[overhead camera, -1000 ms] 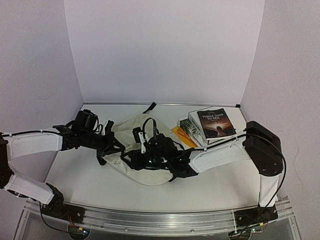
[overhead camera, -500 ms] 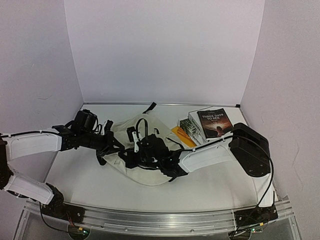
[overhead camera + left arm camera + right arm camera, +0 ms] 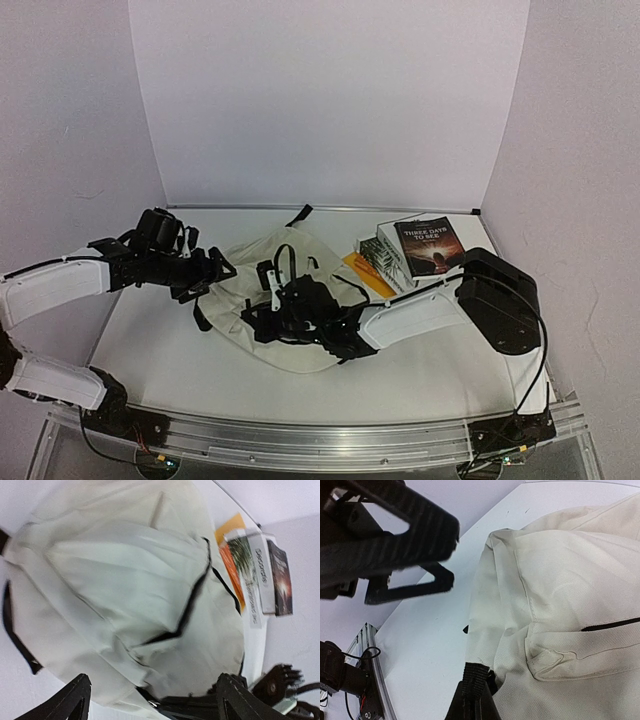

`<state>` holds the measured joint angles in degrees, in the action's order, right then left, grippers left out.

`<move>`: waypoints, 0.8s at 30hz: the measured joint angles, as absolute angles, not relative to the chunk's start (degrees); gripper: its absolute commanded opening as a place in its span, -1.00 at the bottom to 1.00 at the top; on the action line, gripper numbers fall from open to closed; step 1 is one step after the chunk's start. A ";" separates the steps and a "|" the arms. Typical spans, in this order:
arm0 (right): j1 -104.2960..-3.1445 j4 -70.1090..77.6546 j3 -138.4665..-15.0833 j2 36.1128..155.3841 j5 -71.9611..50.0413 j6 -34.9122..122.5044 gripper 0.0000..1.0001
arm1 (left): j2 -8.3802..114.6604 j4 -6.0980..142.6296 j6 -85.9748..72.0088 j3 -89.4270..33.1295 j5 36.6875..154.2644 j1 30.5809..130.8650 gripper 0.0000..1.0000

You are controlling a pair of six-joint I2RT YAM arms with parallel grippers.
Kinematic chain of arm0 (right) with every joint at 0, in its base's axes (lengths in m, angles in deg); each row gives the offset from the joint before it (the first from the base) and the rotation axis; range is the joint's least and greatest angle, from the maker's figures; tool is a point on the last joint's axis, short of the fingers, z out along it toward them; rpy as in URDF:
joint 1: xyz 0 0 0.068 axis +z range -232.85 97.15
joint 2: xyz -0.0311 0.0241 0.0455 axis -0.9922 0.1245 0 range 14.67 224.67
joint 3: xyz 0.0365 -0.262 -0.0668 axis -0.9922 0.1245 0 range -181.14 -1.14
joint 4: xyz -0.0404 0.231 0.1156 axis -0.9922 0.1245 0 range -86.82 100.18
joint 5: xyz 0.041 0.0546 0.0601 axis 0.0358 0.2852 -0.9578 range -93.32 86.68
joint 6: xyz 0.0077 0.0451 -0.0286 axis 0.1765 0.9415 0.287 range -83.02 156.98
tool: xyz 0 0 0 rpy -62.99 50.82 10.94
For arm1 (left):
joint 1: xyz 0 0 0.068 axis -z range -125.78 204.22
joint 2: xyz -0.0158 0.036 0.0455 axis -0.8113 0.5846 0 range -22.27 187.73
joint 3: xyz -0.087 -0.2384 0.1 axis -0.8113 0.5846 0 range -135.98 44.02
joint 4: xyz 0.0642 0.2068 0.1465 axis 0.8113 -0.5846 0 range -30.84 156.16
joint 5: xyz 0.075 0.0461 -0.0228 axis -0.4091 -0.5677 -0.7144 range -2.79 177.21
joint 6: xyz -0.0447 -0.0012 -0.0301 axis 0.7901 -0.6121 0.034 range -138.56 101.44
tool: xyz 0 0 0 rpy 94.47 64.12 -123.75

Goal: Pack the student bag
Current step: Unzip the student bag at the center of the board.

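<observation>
The student bag is a cream fabric backpack lying flat in the middle of the table, its black zipper line showing in the left wrist view. My right gripper rests low on the bag's left side, shut on a black webbing strap at the bag's edge. My left gripper hangs open just left of the bag, off the fabric. Its two fingertips frame the bag's near edge with nothing between them.
A stack of books with a dark cover on top lies right of the bag, beside an orange flat item. White walls close the table at the back and sides. An aluminium rail runs along the front edge.
My left gripper has opened, let go of the bag and drawn back to the left and up. My right gripper slid left along the bag and shut on the strap.
</observation>
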<state>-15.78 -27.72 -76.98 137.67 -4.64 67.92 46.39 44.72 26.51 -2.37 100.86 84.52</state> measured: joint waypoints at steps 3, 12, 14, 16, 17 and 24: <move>-15.78 -27.96 -76.37 137.67 -4.64 68.02 -1.00 | 46.69 42.01 26.49 -2.41 97.54 79.59 0.83; -15.67 -28.15 -75.71 137.65 -4.66 68.07 -1.00 | 57.72 42.50 25.82 -2.96 95.10 74.99 0.85; -15.67 -28.15 -75.70 137.65 -4.66 68.07 -1.00 | 61.18 42.88 25.72 -4.10 95.11 74.84 0.64; -15.65 -28.18 -75.69 137.65 -4.66 68.07 -1.00 | 64.58 43.60 25.41 -5.59 95.01 74.56 0.26; -15.63 -28.16 -75.69 137.65 -4.66 68.07 -1.00 | 66.11 44.12 25.39 -6.30 94.97 74.44 0.09; -15.00 -27.43 -74.42 135.60 -2.93 68.07 -1.00 | 70.76 45.95 24.98 -8.90 94.87 74.19 -0.94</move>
<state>-15.00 -27.43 -74.42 135.60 -2.93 68.07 70.76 45.95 24.98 -8.90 94.87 74.19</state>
